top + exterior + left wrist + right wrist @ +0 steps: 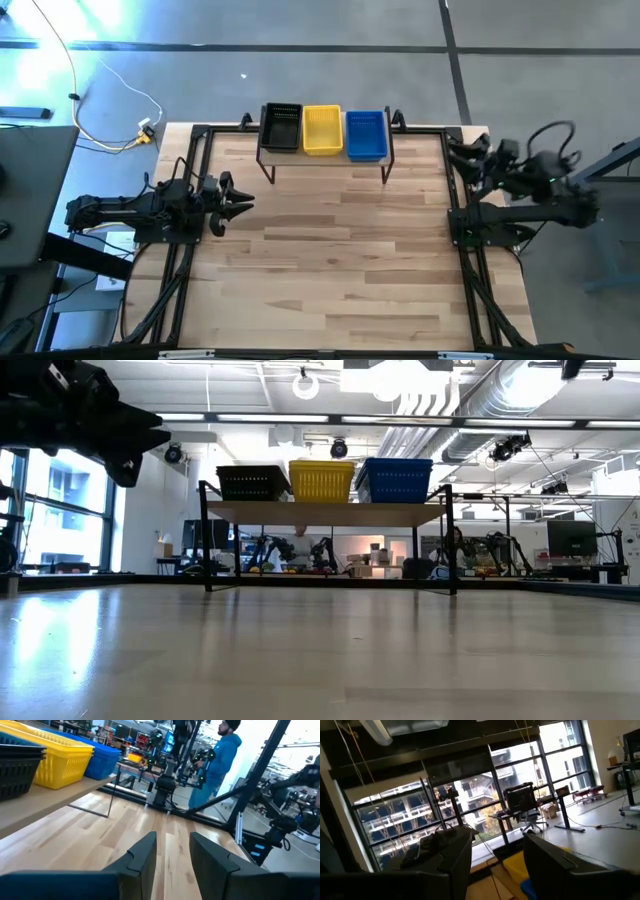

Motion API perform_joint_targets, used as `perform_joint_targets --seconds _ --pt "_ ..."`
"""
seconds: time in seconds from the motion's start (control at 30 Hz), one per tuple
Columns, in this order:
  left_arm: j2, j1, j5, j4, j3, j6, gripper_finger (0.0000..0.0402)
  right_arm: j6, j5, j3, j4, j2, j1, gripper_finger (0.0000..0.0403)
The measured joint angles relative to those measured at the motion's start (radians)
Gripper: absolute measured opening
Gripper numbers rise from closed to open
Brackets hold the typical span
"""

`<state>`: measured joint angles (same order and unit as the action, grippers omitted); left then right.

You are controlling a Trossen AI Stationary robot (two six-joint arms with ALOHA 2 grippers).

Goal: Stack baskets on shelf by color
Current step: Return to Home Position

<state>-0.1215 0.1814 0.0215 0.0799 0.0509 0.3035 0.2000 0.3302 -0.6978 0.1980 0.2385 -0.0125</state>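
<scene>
Shelf [325, 160], far edge of bench [330, 270]: black baskets [281, 127], yellow baskets [322, 130], blue baskets [366, 135], side by side, one colour per stack; sorting looks complete. Left pincer [246, 200]: spread, empty, bench's left side. Right pincer [462, 157]: spread, empty, right edge, clear of shelf.

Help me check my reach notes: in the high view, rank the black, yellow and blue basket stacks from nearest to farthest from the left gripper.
From the left gripper, open, on the picture's left:
1. Black stack, left end of the shelf.
2. Yellow stack, middle.
3. Blue stack, right end.
Right gripper is moving at the far right.
</scene>
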Motion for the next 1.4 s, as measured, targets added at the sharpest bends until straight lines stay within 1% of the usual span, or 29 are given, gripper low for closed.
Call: perform_joint_targets --seconds 0.2,0.3,0.37,0.5,0.67,0.9,1.2,1.4 --pt "0.0 0.0 -0.003 0.0 0.0 0.0 0.0106 0.045 0.001 0.25 -0.05 -0.131 0.0 0.0161" --pt "0.0 0.0 -0.003 0.0 0.0 0.0 0.0106 0.1 0.039 0.359 -0.058 -0.198 0.0 0.0161" --pt "0.0 0.0 -0.003 0.0 0.0 0.0 0.0106 0.118 0.043 0.415 -0.064 -0.237 0.0 0.0161" --pt "0.0 0.0 -0.004 -0.001 0.0 0.0 0.0106 0.115 0.036 0.484 -0.11 -0.223 0.0 0.0161" --pt "0.0 0.0 -0.007 -0.005 0.0 0.0 0.0106 0.166 0.033 0.567 -0.113 -0.228 0.0 0.0161" --pt "0.0 0.0 -0.008 -0.005 0.0 0.0 0.0106 0.239 0.029 0.621 -0.112 -0.228 0.0 0.0161" --pt "0.0 0.0 -0.007 -0.005 0.0 0.0 0.0106 0.186 0.047 0.621 -0.092 -0.227 0.0 0.0161" --pt "0.0 0.0 -0.007 -0.005 0.0 0.0 0.0106 0.21 0.035 0.621 -0.042 -0.227 0.0 0.0161"
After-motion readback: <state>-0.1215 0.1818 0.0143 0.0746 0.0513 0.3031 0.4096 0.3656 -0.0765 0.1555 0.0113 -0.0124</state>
